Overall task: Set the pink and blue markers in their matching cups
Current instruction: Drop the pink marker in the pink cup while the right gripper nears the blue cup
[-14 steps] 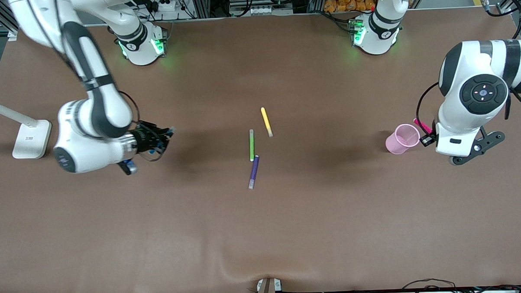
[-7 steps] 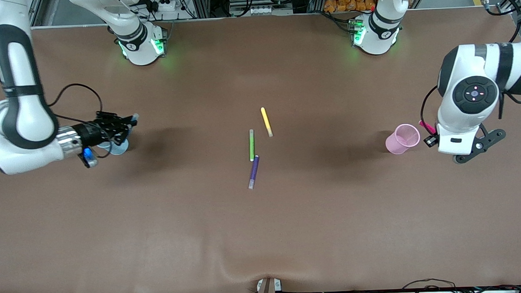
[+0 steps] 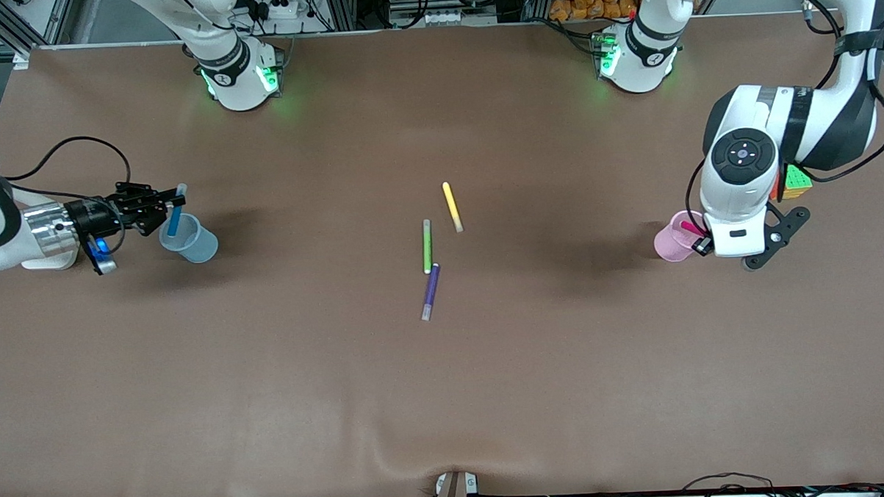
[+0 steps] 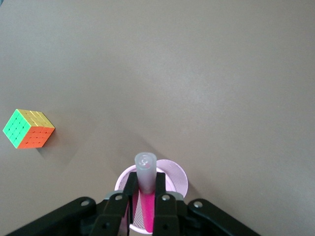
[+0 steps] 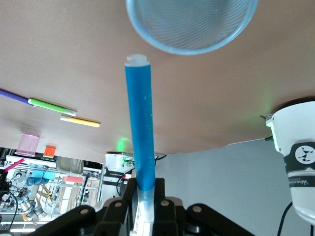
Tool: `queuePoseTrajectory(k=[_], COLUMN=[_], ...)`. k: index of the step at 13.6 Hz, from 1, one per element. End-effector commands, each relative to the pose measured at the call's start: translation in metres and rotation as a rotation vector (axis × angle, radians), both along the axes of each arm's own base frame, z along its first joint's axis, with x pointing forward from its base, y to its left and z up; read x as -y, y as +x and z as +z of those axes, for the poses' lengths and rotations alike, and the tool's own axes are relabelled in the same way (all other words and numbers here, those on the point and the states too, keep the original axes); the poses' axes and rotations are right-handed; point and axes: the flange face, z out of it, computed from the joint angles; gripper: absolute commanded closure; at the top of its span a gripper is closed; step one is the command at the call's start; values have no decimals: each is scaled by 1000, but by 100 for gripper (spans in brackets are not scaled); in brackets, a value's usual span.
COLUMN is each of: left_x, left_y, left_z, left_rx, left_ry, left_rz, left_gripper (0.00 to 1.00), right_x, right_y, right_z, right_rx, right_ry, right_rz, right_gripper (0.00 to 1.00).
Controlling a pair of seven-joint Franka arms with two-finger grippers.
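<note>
- The left gripper [image 4: 144,206] fingers [image 4: 161,204] pinch the pink marker [image 4: 145,196], tip down inside the pink cup [image 4: 174,178].
- The right gripper [image 3: 162,204] fingers pinch the blue marker [image 3: 174,210] over the blue cup [image 3: 195,246].

Pink marker [image 4: 146,209], blue marker [image 3: 174,211]; pink cup [image 3: 668,242], blue cup [image 3: 192,241]; multicoloured cube [image 4: 28,129].

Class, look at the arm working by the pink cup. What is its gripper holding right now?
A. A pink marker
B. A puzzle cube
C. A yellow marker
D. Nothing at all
A. The left gripper is shut on the pink marker, held upright over the pink cup; the yellow marker lies on the table mid-way between the arms, and the puzzle cube sits untouched beside the cup.
</note>
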Motion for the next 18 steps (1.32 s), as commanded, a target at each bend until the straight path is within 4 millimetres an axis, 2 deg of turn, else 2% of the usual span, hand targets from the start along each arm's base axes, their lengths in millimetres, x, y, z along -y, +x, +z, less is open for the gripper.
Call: queuePoseTrajectory(k=[1,2,4,7,8,9,10,11,12,13,14,15,17,18], left_x=[-3,-4,-3,-3,-3,-4,-4,-4,-3,-4,-5,-8,-12,-14], left_y=[-17,-20,-21,-22,-22,-22,-22,-22,-23,-22,-22,-20,-19,-17], left_z=[-5,-14,-24,-28,-31,-31,-32,-32,-32,-29,-24,-19,-8,-1], left_rx=[53,66,74,66,61,59,56,56,55,58,63,60,63,55], left_ry=[52,72,82,83,86,88,89,89,90,92,91,89,77,56], left_rz=[-7,-15,4,7,5,6,7,7,8,12,16,24,35,22], left_gripper=[100,100,100,100,90,64,20,0,0,0,0,0,0,0], right_x=[17,27,34,36,37,39,44,46,46,45,43,41,34,32], right_y=[-10,-15,-19,-20,-20,-19,-20,-20,-19,-19,-18,-16,-12,-10], right_z=[-30,-41,-56,-63,-64,-67,-71,-74,-75,-75,-74,-72,-69,-68], right_rx=[10,25,37,31,35,37,34,32,33,33,29,25,24,25], right_ry=[61,89,115,117,111,106,106,106,105,108,110,105,107,112], right_rz=[20,18,21,15,12,8,-3,-9,-7,-8,-6,-4,6,9], right_gripper=[100,100,100,100,100,100,100,94,68,31,18,9,1,0])
